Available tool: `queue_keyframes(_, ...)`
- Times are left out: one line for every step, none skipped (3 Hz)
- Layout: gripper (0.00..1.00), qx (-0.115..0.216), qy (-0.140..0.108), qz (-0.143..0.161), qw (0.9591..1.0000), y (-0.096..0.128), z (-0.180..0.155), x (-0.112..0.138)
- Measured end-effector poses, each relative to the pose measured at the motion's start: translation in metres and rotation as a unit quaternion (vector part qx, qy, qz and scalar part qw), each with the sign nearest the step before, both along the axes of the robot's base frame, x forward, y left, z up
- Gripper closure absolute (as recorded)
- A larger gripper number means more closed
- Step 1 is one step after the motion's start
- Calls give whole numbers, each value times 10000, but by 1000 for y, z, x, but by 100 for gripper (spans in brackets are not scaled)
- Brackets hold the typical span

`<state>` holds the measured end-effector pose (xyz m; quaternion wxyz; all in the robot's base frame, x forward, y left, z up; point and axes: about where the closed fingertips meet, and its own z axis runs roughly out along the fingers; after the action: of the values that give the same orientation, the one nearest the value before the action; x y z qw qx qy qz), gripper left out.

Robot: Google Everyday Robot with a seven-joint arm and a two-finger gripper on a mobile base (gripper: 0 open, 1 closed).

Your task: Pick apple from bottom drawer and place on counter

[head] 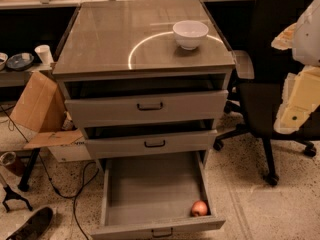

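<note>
The apple (199,208) is small, round and reddish-orange. It lies in the front right corner of the open bottom drawer (145,194), on its plain grey floor. The counter (110,39) is the glossy grey-brown cabinet top with a curved white ring of reflected light. My gripper (298,101) shows as white and cream parts at the right edge of the camera view. It hangs higher than the counter top, well above and to the right of the apple.
A white bowl (190,33) stands on the counter's right side. The two upper drawers (150,106) are slightly open. A black office chair (272,74) stands right of the cabinet. A cardboard box (40,106), cables, a shoe (30,226) and a paper cup (44,54) are at the left.
</note>
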<state>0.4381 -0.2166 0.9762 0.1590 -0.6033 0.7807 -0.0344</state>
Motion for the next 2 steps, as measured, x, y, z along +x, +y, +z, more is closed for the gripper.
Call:
queue_keyframes(0,1,0,0,10000,0,0,0)
queue_keyframes(0,239,-156,146,9995,6,-5,2)
